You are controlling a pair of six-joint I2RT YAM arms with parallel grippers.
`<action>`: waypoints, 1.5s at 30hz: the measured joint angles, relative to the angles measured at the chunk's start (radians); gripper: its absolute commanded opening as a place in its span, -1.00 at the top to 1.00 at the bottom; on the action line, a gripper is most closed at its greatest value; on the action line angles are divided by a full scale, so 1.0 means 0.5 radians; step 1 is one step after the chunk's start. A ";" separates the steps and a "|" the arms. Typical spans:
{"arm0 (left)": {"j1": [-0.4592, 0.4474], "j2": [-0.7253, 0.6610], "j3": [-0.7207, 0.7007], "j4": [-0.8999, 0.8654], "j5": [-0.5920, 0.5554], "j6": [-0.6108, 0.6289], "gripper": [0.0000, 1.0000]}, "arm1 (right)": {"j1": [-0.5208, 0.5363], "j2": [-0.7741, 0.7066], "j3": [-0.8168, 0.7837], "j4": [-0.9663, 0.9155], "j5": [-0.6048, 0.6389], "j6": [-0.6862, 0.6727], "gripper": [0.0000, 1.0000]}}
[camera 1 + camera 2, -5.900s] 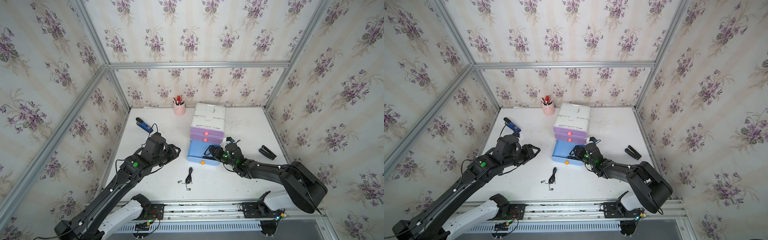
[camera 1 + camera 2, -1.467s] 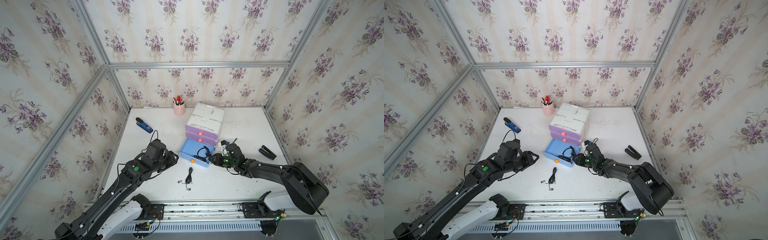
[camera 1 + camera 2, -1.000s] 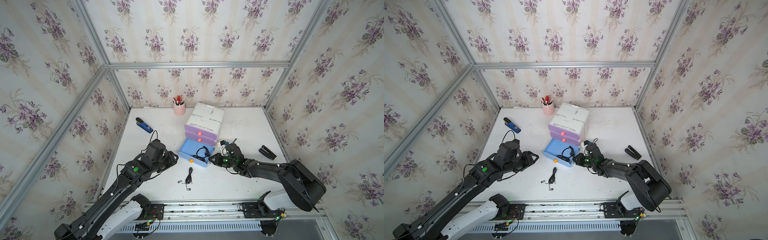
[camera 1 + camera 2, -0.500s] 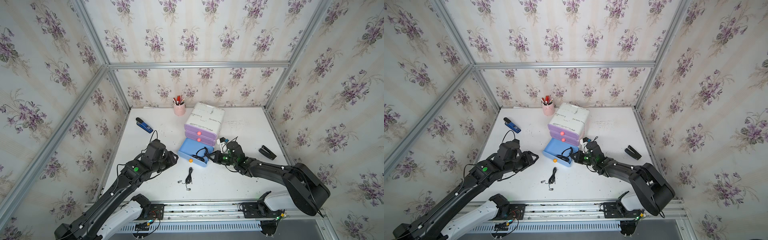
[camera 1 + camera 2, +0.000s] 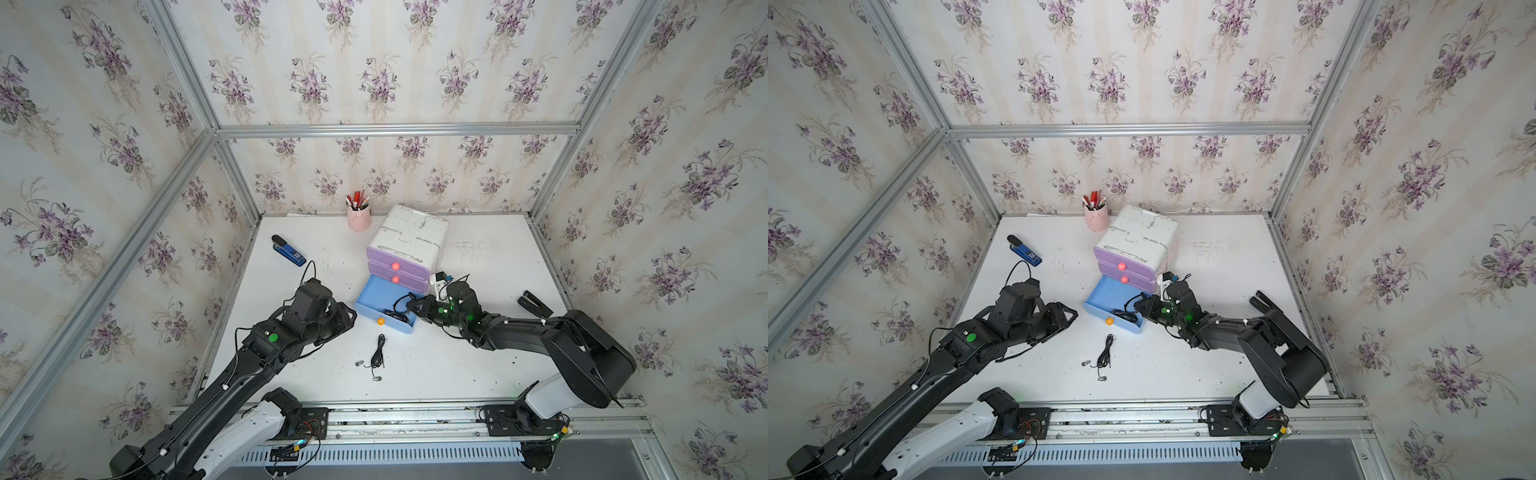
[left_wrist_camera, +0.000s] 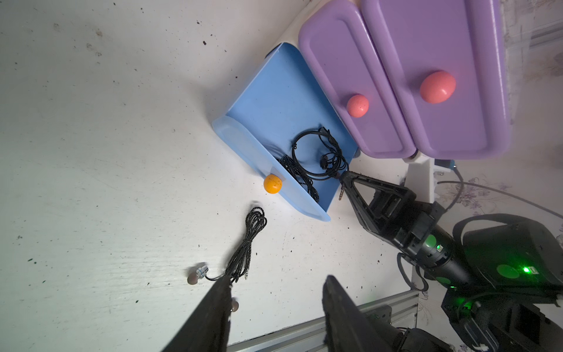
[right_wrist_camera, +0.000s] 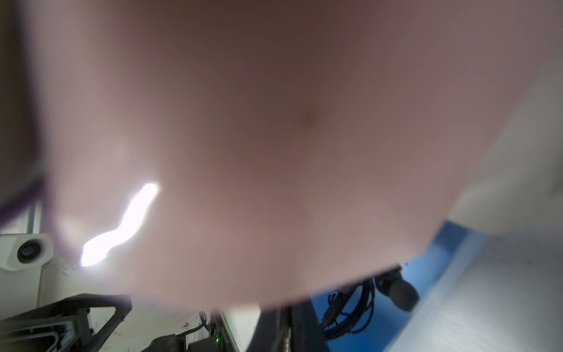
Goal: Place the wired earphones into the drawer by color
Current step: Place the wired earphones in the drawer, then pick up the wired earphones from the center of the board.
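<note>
Currently the drawer unit [image 5: 409,239] is standing toward the back of the white table [image 5: 478,365], turned at an angle. Both purple drawers [image 5: 415,268] are sitting shut and the light blue bottom drawer [image 5: 374,295] is sitting pulled out toward the front. One set of black wired earphones [image 6: 316,158] is lying coiled inside the light blue bottom drawer, in the corner nearest the right arm, just behind the front panel carrying the orange knob [image 6: 272,183]. The right gripper [image 6: 344,178] is reaching to that drawer's side wall with jaws pressed together. It appears to be pinching the cable close to its plug, which is dangling just outside the wall. The right wrist view is mostly being blocked by a blurred pinkish surface; only a strip of blue drawer and some black cable are showing there

A second black earphone bundle [image 5: 377,353] is lying loose on the table in front of the open drawer, near it but not touching, two earbuds trailing toward the front edge. The left gripper [image 6: 277,279] is hovering beside the drawer on the robot's left, apart from it, fingers [image 6: 217,307] spread with nothing between them

Also sitting on the table: pink pen cup [image 5: 358,218] at the back, blue stapler [image 5: 289,251] at far left, black stapler [image 5: 536,304] at right
</note>
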 measured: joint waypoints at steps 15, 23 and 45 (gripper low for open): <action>0.000 -0.027 -0.017 -0.001 -0.014 0.000 -0.04 | 0.059 0.121 0.052 0.053 0.100 0.092 -0.03; 0.000 -0.068 -0.026 -0.018 -0.024 0.000 -0.04 | 0.076 0.027 0.052 -0.073 0.112 0.047 -0.15; -0.112 -0.043 -0.092 -0.093 0.092 0.176 -0.08 | 0.038 -0.645 0.027 -0.751 0.143 -0.217 -0.25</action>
